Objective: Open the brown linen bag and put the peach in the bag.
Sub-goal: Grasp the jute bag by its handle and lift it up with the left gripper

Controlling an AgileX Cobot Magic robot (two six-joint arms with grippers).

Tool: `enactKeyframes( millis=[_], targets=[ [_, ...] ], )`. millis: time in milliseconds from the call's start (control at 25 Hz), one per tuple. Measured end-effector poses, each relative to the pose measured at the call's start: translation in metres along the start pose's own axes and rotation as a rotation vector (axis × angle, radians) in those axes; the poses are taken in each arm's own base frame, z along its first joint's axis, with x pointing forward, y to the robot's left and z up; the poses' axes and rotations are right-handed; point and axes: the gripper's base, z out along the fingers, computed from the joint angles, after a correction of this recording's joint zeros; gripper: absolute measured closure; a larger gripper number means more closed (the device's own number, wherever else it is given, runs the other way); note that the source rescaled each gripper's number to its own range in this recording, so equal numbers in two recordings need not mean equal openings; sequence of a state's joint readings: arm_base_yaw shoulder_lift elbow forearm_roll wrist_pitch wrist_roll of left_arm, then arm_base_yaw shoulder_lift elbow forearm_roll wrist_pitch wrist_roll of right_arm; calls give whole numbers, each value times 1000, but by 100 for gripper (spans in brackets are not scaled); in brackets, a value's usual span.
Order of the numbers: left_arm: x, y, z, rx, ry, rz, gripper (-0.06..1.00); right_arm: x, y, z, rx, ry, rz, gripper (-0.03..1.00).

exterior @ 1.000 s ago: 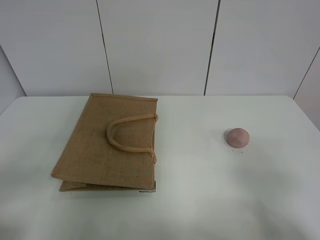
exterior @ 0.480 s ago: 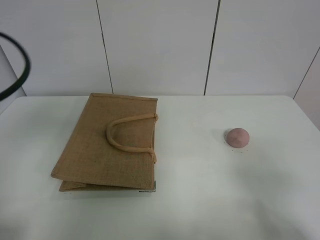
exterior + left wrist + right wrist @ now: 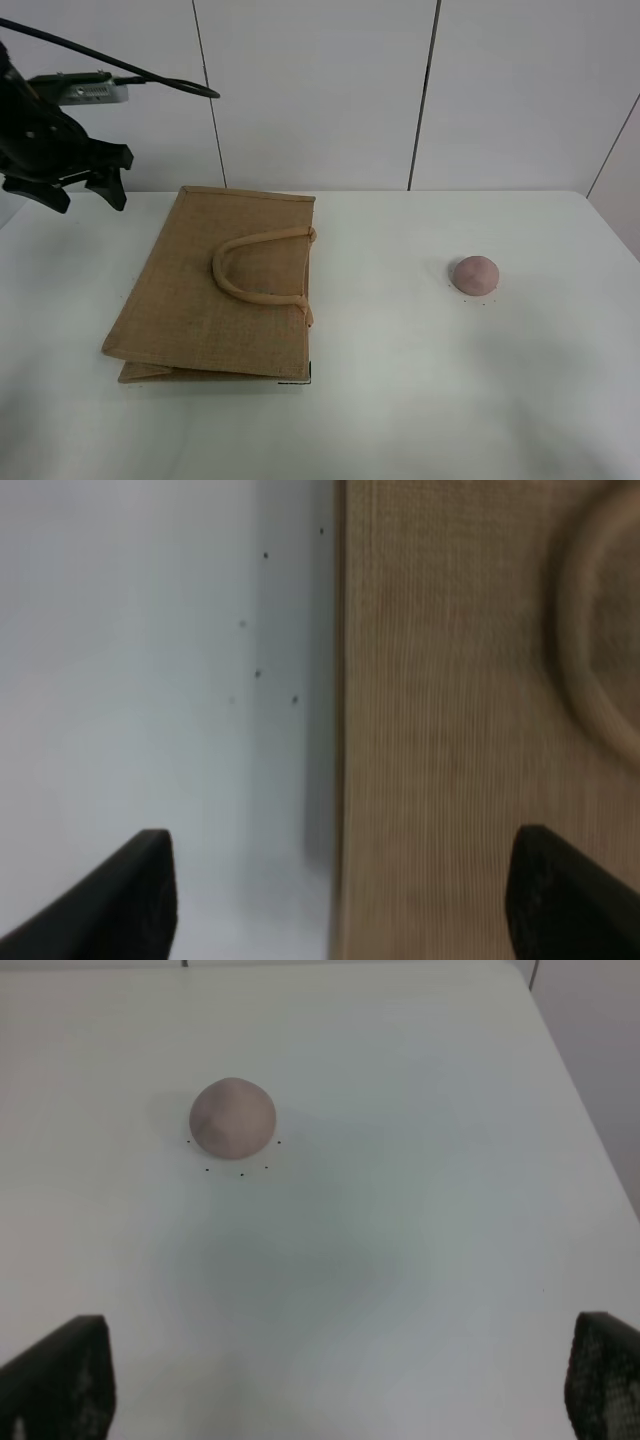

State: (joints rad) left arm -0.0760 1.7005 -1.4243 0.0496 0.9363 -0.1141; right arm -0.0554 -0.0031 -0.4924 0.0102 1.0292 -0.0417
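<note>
The brown linen bag (image 3: 215,290) lies flat and closed on the white table (image 3: 400,400), left of centre, with its loop handles (image 3: 255,265) resting on top. The peach (image 3: 475,274) sits on the table to the right, apart from the bag. My left gripper (image 3: 80,195) hangs open in the air above the table's far left, beyond the bag's far left corner. In the left wrist view its fingertips (image 3: 140,890) straddle the bag's edge (image 3: 340,730). My right gripper (image 3: 340,1380) is open; the peach (image 3: 232,1117) lies ahead of it in the right wrist view.
White wall panels (image 3: 320,90) stand behind the table. The table's right edge (image 3: 580,1110) runs well away from the peach. A dark cable (image 3: 130,70) trails from the left arm.
My left arm has swung into the exterior high view at the upper left; one second ago neither arm showed there. The bag and peach have not moved.
</note>
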Motion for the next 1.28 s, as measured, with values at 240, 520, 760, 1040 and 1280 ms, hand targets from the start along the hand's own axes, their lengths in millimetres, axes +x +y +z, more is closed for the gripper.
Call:
enactKeyframes(
  millis=[240, 520, 760, 1040, 1280],
  targets=[
    [-24, -44, 52, 13, 81, 20, -6, 0, 0, 0, 0, 0, 0, -3],
    [-32, -111, 83, 47, 102, 99, -6, 0, 0, 0, 0, 0, 0, -3],
    [-33, -121, 119, 34, 158, 106, -6, 0, 0, 0, 0, 0, 0, -3],
    [-30, -122, 145, 30, 191, 101, -6, 0, 0, 0, 0, 0, 0, -3],
    [-23, -124, 172, 25, 242, 95, -6, 0, 0, 0, 0, 0, 0, -3]
  ],
)
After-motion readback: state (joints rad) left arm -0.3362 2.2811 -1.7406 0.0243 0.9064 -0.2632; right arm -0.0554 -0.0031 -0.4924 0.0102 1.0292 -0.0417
